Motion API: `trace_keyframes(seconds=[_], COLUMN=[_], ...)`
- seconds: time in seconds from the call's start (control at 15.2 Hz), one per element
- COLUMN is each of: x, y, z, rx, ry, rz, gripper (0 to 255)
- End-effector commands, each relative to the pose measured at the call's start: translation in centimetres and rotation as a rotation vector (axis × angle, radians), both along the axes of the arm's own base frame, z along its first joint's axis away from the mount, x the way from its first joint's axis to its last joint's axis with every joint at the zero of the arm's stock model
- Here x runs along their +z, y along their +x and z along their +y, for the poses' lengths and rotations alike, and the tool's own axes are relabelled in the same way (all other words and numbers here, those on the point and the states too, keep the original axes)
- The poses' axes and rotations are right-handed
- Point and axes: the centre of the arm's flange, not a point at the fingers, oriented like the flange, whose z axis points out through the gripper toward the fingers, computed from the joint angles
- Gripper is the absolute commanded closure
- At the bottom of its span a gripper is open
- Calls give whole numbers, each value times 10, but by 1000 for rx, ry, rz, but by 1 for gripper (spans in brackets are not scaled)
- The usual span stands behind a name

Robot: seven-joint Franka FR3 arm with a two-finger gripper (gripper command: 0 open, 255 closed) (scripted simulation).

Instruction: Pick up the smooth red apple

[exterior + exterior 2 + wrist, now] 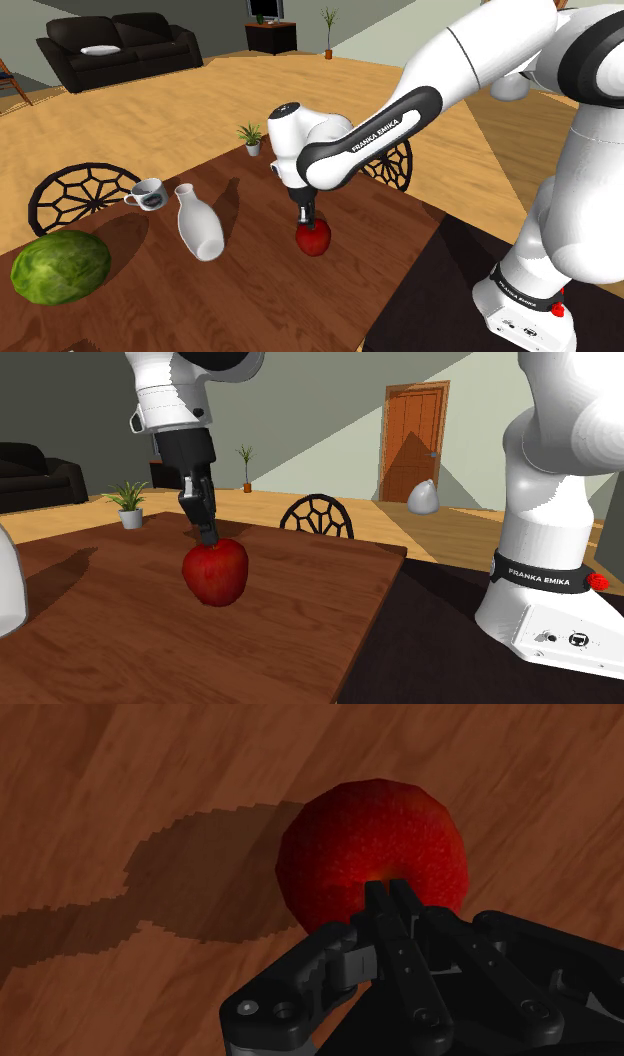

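A smooth red apple [316, 240] [215, 574] [370, 844] rests on the brown wooden table [260, 300] [150, 642] [150, 784], near the edge on the stand's side. My black gripper [308, 216] [207, 535] [386, 889] comes down onto the apple from above. Its two fingers are nearly closed, with a narrow gap between them, and their tips touch the apple's top by the stem hollow. The fingers do not clasp the apple's sides. In the wrist view the apple sits just beyond the nearly closed tips.
A white vase [200, 228], a cup [148, 194] and a green round cabbage [60, 265] stand toward the shoulder view's left. A small potted plant [250, 137] [129, 502] sits at the far edge. Dark chairs [75, 195] [317, 517] flank the table.
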Motion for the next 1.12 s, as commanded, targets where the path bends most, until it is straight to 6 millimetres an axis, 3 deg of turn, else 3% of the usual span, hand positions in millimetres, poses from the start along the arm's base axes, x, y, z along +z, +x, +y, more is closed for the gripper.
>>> trace_keyframes(seconds=[0.0,0.92,1.06], x=[5,79,80], y=[0,0,0], z=[0,0,0], rx=[0,0,0], ry=[0,0,0], rz=[0,0,0], gripper=[255,255,255])
